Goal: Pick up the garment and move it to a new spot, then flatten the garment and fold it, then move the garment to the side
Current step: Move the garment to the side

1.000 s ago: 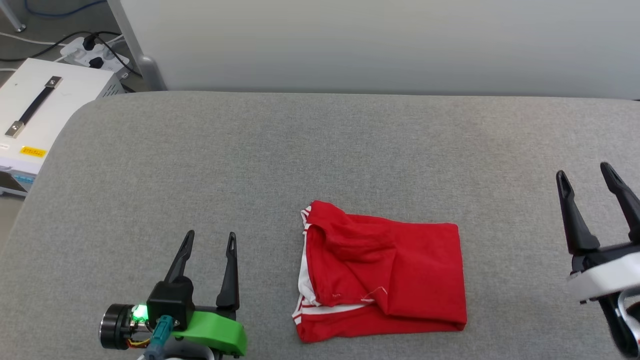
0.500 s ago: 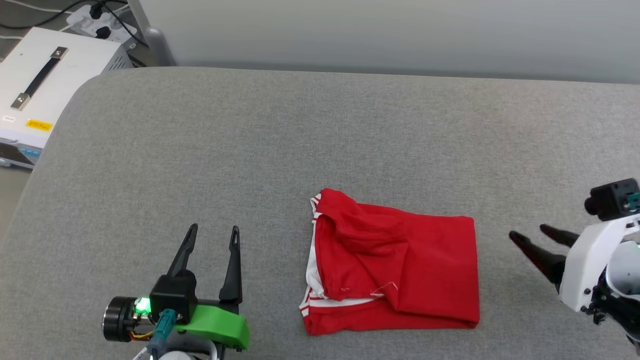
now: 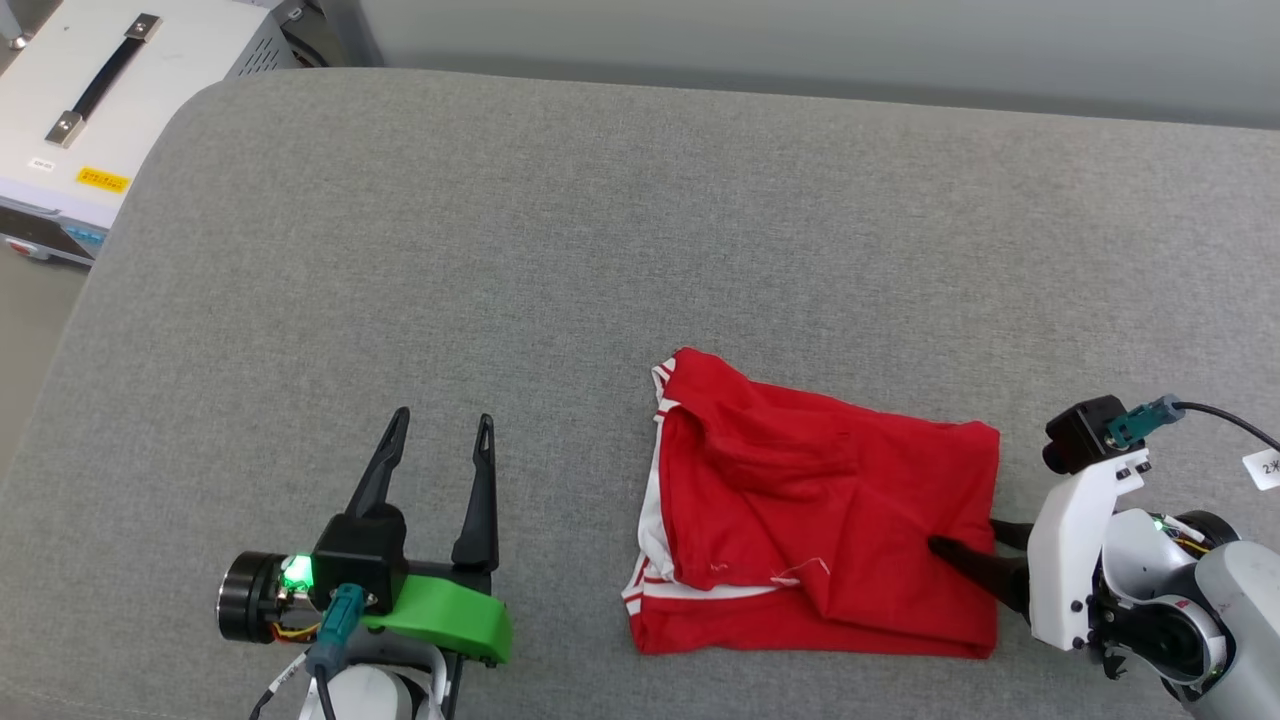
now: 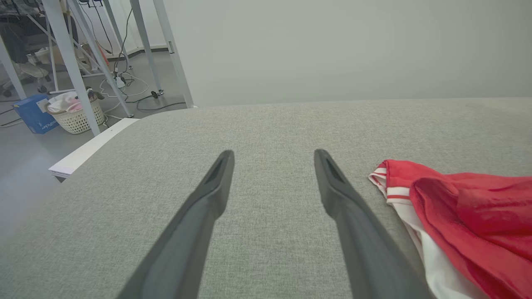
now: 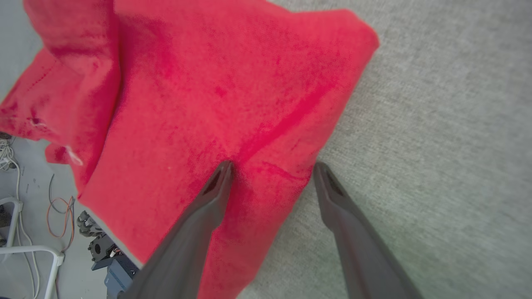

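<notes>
The soft, creased red garment [image 3: 820,520] lies with its edge between the right gripper's [image 5: 273,165] spread fingers, right of the left gripper's [image 3: 443,415] spread pair.

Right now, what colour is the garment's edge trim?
The garment's trim is red-and-white striped; left wrist view shows it best.

Left gripper [image 3: 442,416]: two long black tapered fingers [image 3: 478,500] on a black block [image 3: 362,550], bright green mount [image 3: 445,622].
Left wrist: black cylinder [image 3: 240,611], green light [image 3: 297,571], teal connector [image 3: 335,615], thin wires [image 3: 285,632].
Right gripper [image 3: 965,535]: dark fingers, white screwed bracket [image 3: 1065,560], black camera [image 3: 1078,430], teal plug [image 3: 1140,420], black cable [image 3: 1225,417].
</notes>
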Controlling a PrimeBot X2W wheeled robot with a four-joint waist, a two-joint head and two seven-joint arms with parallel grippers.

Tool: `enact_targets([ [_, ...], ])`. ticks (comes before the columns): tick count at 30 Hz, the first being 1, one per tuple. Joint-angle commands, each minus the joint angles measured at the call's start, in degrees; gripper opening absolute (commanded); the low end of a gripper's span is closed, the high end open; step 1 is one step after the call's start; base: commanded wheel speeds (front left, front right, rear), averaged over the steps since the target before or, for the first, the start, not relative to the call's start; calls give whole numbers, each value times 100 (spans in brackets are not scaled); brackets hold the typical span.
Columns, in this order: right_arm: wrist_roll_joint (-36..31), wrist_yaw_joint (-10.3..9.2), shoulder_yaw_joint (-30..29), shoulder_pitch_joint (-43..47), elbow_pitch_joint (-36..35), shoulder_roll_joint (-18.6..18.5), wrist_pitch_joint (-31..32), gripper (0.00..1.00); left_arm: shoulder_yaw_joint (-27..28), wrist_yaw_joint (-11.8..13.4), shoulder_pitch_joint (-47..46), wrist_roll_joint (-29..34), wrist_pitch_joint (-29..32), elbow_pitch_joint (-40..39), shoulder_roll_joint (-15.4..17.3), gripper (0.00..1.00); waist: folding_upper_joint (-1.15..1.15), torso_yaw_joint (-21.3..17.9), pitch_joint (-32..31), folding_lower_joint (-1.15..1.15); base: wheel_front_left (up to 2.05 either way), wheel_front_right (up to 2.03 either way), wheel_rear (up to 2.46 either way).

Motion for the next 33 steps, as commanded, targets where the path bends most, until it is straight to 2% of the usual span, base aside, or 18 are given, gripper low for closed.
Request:
enact_targets([
  [1,-16,-4,140,-81,147,16,24,100,-10,-28,-113,9,-34,10,-26,100,0,72,71,0,0,0,0],
  [5,49,-4,613,-60,402,95,65,100,-28,-19,-159,-3,-34,30,-35,100,0,120,114,0,0,0,0],
  [9,151,-4,870,-96,455,108,-199,100,-40,-3,-181,-17,-34,49,-42,100,0,146,123,0,0,0,0],
  [10,164,-4,906,-139,454,89,-317,46,-38,2,-178,-22,-34,52,-43,100,0,143,116,0,0,0,0],
  [11,179,-4,934,-194,448,63,-440,0,-34,7,-171,-24,-34,58,-45,100,0,135,100,0,0,0,0],
  [23,-209,-4,1217,-1141,-62,-554,-1682,0,-28,-5,-15,-11,-34,123,-52,100,0,-104,-277,0,0,0,0],
  [28,-313,-4,1346,-1337,-449,-874,-1739,0,31,15,104,-16,-34,65,-49,100,0,-381,-348,0,0,0,0],
  [33,-333,-4,1349,-1445,-799,-1200,-1660,0,76,32,184,5,-34,-45,-44,100,0,-824,-280,0,0,0,0],
])
